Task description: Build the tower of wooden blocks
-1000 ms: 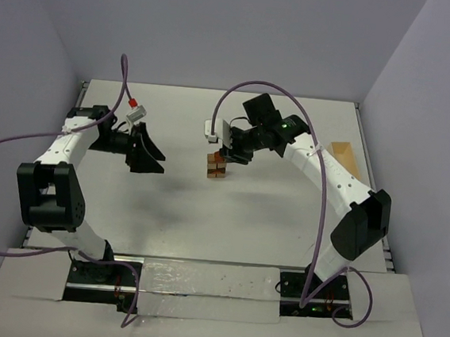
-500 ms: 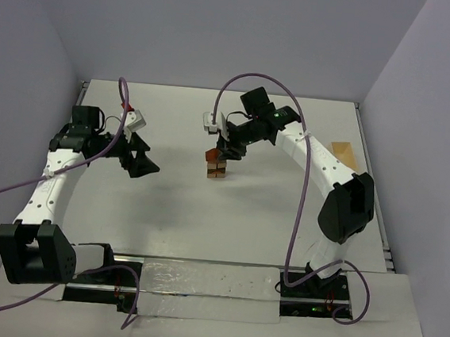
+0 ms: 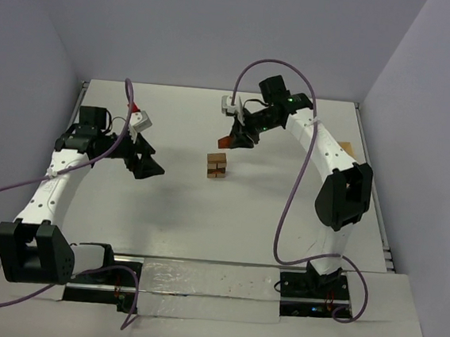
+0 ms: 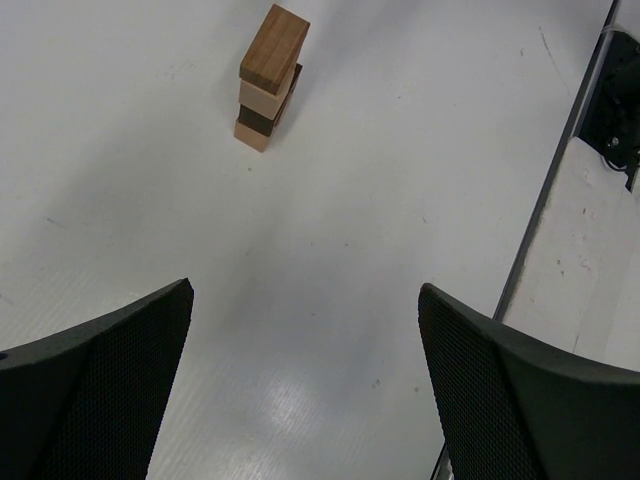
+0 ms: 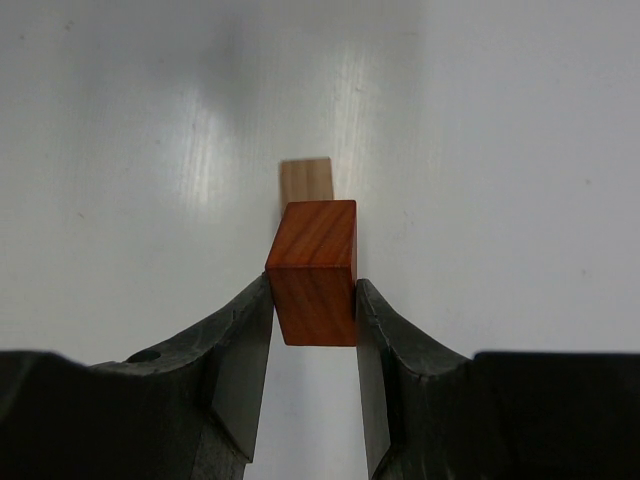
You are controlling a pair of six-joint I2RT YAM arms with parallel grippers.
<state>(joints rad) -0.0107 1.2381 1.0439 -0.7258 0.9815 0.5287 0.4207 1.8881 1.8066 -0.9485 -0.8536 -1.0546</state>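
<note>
1. While the right gripper (image 5: 312,292) hangs up and back from the stack, its jaws are part-closed, pinching a reddish-brown cube (image 5: 315,268) by two opposite sides. The cube sits square between the pads, clear of the table (image 3: 253,211).
2. Here's the change: a second ago that gripper was up near the wood block tower (image 3: 216,165), and now it has moved away behind it with the cube still aboard. So that piece is not on the stack yet.
3. The tower stands alone mid-table, upright, nothing touching it. From the left wrist it shows a brown bar (image 4: 275,48) on top, then tan, dark and tan layers, slightly staggered.
4. In the right wrist view a tan face peeks out just past the cube. That is probably the tower's top, though I can't be sure.
5. Over on the other side, the left gripper (image 4: 305,290) is spread wide and empty. It faces the tower from well apart and has shifted only a little.
6. My read: the placement is still to come, and on those staggered layers a crooked touchdown could knock the stack over.
</note>
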